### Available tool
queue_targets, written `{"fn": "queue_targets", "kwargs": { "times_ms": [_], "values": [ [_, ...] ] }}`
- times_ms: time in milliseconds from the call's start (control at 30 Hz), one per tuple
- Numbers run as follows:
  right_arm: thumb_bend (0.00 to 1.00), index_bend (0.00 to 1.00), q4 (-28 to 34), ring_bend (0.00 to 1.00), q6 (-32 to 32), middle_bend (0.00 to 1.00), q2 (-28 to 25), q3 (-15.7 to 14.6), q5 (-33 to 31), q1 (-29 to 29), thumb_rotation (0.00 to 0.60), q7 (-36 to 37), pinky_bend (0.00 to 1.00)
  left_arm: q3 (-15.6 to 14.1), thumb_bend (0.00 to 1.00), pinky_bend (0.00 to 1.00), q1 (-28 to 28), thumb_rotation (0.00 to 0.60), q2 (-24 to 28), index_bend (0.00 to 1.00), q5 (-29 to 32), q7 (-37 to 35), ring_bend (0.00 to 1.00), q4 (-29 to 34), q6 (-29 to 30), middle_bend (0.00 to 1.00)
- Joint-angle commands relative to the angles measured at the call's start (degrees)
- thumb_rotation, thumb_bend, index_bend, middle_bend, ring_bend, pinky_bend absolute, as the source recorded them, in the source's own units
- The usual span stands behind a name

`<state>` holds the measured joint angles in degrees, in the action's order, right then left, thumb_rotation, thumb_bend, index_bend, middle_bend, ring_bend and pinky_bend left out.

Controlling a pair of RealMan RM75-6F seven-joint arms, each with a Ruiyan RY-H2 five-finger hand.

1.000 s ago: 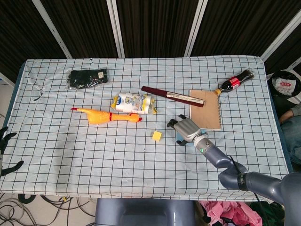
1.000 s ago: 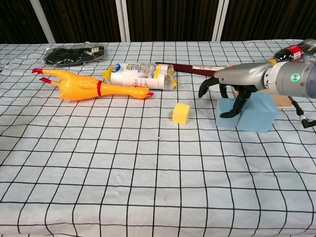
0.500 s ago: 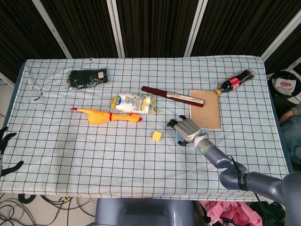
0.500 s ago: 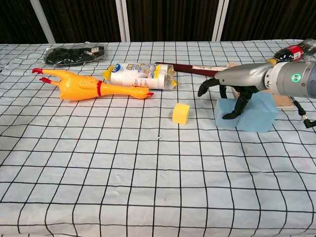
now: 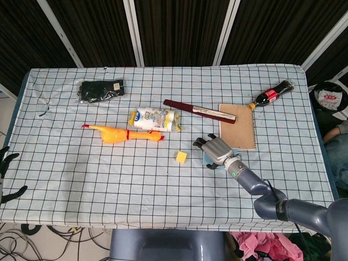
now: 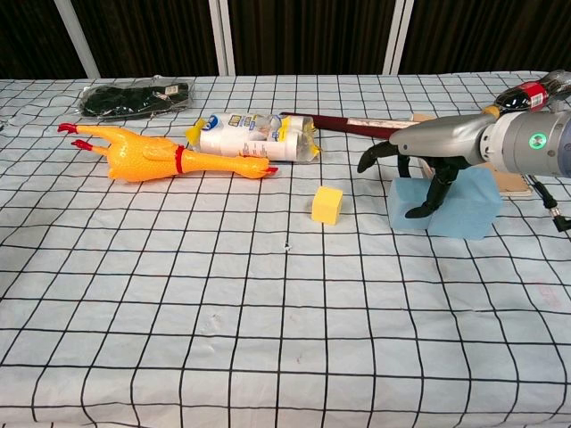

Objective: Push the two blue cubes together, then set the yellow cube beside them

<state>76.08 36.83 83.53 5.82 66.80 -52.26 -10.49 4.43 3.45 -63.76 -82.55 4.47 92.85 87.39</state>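
The right hand point(image 6: 419, 165) lay draped over the two light-blue foam cubes point(image 6: 446, 205), its dark fingers point(image 6: 432, 192) curled down across their front face and top, resting on the foam rather than pinching anything. In the chest view the blue foam showed a seam below the fingers with no gap visible, so the cubes were already touching. They sat at about four o'clock from the middle of the white, black-gridded tablecloth point(image 5: 109, 174), just in front of the brown spiral-bound notebook point(image 5: 239, 128). The small yellow foam cube point(image 6: 327, 204) stood alone at nine o'clock of the blue pair, near but clearly apart from them. The left hand point(image 5: 6, 174) showed only as dark fingertips off the table's left edge, and it was spread open. The step in hand seemed to be the last of the pushing together. The next move would likely call for the right hand to lift clear of the blue foam without dragging it, reach toward nine o'clock, take the yellow cube with a light pinch, and set it down flush against the pair, keeping clear of the yellow rubber chicken point(image 5: 124, 134) and the crumpled white plastic packet point(image 5: 155, 119) at its eleven o'clock.
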Motion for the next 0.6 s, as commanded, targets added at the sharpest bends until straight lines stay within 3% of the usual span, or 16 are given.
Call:
{"fn": "queue_targets", "kwargs": {
  "times_ms": [33,433,600],
  "values": [
    [0.2,0.14,0.5,0.34,0.1,0.08,-0.2,0.1,-0.4,0.0,0.6,-0.4,0.09,0.0,0.04,0.0,0.0,0.6,0.0,0.21,0.0,0.0,0.0,0.0,0.0,0.07],
    [0.2,0.13,5.1,0.33,2.3,0.08,-1.8,1.9,-2.3,-0.6,0.6,-2.4,0.09,0.0,0.04,0.0,0.0,0.6,0.0,0.21,0.0,-0.2,0.0,-0.1,-0.1,0.07],
    [0.2,0.12,8.8,0.33,2.4,0.07,-2.4,3.1,-7.7,-2.0,0.6,-5.7,0.09,-0.1,0.04,0.0,0.1,0.6,0.1,0.21,-0.2,-0.7,0.0,-0.1,-0.2,0.07]
  ]
}}
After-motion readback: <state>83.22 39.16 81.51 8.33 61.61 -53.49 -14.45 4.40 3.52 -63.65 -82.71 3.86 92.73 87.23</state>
